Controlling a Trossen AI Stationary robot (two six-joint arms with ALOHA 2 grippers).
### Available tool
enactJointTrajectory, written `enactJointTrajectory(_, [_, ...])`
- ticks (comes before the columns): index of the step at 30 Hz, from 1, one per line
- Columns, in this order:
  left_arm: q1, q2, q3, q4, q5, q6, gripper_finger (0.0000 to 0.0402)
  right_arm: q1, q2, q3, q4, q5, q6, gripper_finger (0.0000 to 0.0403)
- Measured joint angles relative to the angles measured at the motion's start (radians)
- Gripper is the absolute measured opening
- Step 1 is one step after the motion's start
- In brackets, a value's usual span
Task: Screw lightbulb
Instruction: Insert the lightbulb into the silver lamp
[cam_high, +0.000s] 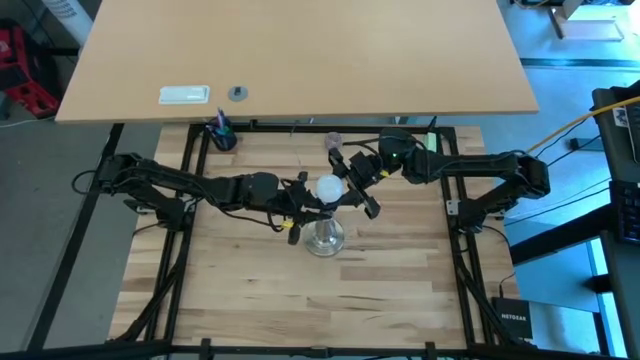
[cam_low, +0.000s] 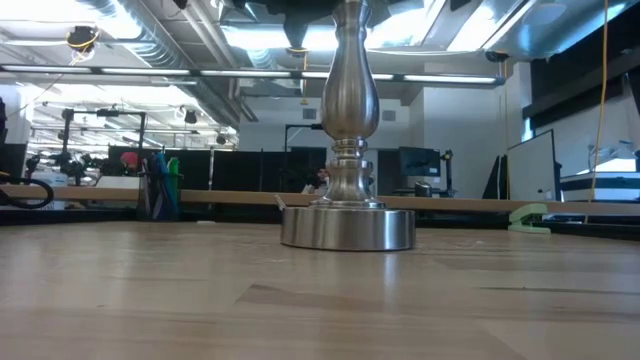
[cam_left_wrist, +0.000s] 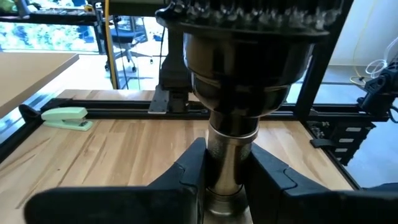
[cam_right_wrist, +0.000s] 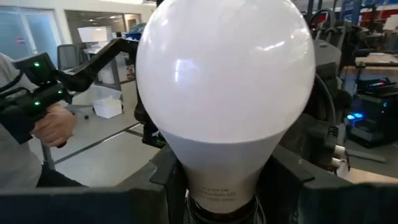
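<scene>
The silvery lamp stand (cam_low: 348, 227) rests by its round base on the wooden table (cam_high: 250, 290), near the middle. Its stem (cam_left_wrist: 227, 162) rises to a dark socket (cam_left_wrist: 249, 68). The white frosted lightbulb (cam_high: 329, 188) is right above the stand, globe up, filling the right wrist view (cam_right_wrist: 224, 81). My right gripper (cam_high: 350, 183) is shut on it. My left gripper (cam_high: 300, 205) is around the stand below the socket. Whether the bulb's screw base sits in the socket is hidden. My left gripper is around the stand's silvery stem (cam_left_wrist: 229, 180) just under the dark socket, one finger (cam_left_wrist: 186, 177) on each side. It comes level from the table's left, across the upright stem. The stand stays upright on its base. My right gripper pinches the bulb's narrow white neck (cam_right_wrist: 217, 180) just above the screw base, between its two fingers (cam_right_wrist: 166, 177). It comes roughly level from the table's right and far side. The bulb stands upright, globe up, over the stand.
A green stapler (cam_left_wrist: 65, 117) lies near the table's far right. A cup of pens (cam_high: 222, 133) stands at the far left. Beyond, a second tabletop (cam_high: 400, 60) carries a white flat object (cam_high: 185, 95) and a small grey knob (cam_high: 238, 93). A person's hand (cam_right_wrist: 53, 127) shows beyond the table.
</scene>
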Motion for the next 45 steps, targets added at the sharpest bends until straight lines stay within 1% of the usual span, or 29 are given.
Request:
enactJointTrajectory(3, [-0.002,0.000,0.000,-0.002,-0.032,-0.006,0.0062,0.002,-0.002,0.003,-0.047,0.049,-0.031,0.0149])
enactJointTrajectory(7, [-0.009,-0.002,0.000,-0.002,-0.089,-0.027,0.0062,0.003,-0.003,0.002,-0.089,0.115,-0.026,0.0149])
enactJointTrajectory(12, [-0.034,-0.002,0.000,-0.001,-0.214,-0.043,0.0062,0.049,-0.004,0.002,-0.114,0.268,-0.048,0.0149])
enactJointTrajectory(15, [-0.059,-0.003,0.000,0.000,-0.304,-0.048,0.0062,0.089,-0.004,0.002,-0.123,0.400,-0.064,0.0149])
enactJointTrajectory(19, [-0.085,-0.003,0.000,0.000,-0.379,-0.063,0.0062,0.154,-0.004,0.002,-0.141,0.606,-0.092,0.0149])
enactJointTrajectory(24, [-0.100,0.012,0.000,0.012,-0.411,-0.080,0.0062,0.236,-0.003,0.001,-0.143,0.843,-0.119,0.0147])
enactJointTrajectory(30, [-0.107,0.038,0.000,0.063,-0.422,-0.090,0.0062,0.315,-0.001,0.001,-0.144,1.137,-0.130,0.0146])
enactJointTrajectory(34, [-0.106,0.041,0.001,0.074,-0.428,-0.107,0.0062,0.353,0.003,0.001,-0.133,1.285,-0.122,0.0144])
enactJointTrajectory(36, [-0.106,0.042,0.001,0.074,-0.427,-0.107,0.0062,0.362,0.003,0.001,-0.125,1.316,-0.115,0.0144])
enactJointTrajectory(42, [-0.106,0.042,0.001,0.079,-0.427,-0.099,0.0062,0.362,0.003,-0.001,-0.115,1.299,-0.116,0.0144])
enactJointTrajectory(45, [-0.107,0.041,0.001,0.081,-0.427,-0.098,0.0063,0.362,0.002,-0.002,-0.103,1.271,-0.131,0.0144])
